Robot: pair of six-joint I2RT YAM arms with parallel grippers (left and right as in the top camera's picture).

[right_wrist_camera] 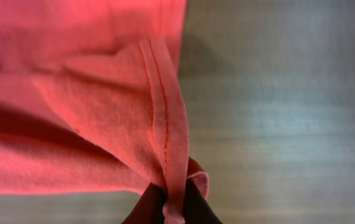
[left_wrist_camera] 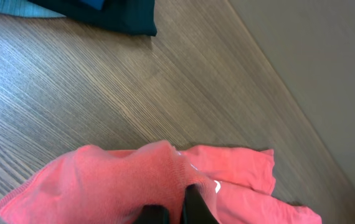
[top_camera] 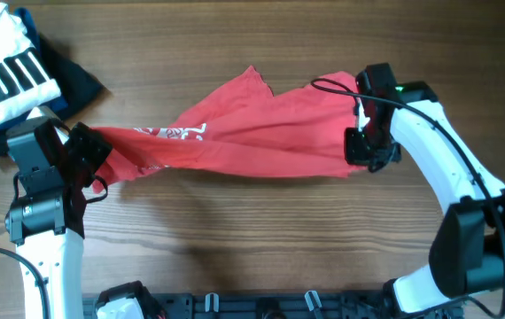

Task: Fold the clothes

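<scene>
Red T-shirt (top_camera: pixel 252 133) strung between our two hands across the worktop (top_camera: pixel 235 257)
Our left hand (top_camera: pixel 82 158) is clamped shut on one end, our right hand (top_camera: pixel 361 149) pinched closed on a hem; we should hold the left still while the right moves the hem. We count one striped garment (top_camera: pixel 4 75), one navy pile (top_camera: pixel 73 84), one red shirt, two hands.

The left arm (top_camera: pixel 47 208) is standing at the near-left corner of the tabletop. Its left gripper (top_camera: pixel 84 155) is pointing toward the right edge, jaws pinching a bunched end of the red T-shirt (top_camera: pixel 252 133). The right arm (top_camera: pixel 443 155) is arching from the near-right corner toward the far edge. Its right gripper (top_camera: pixel 361 146) is angling down, jaws clamping the shirt's hem.
</scene>
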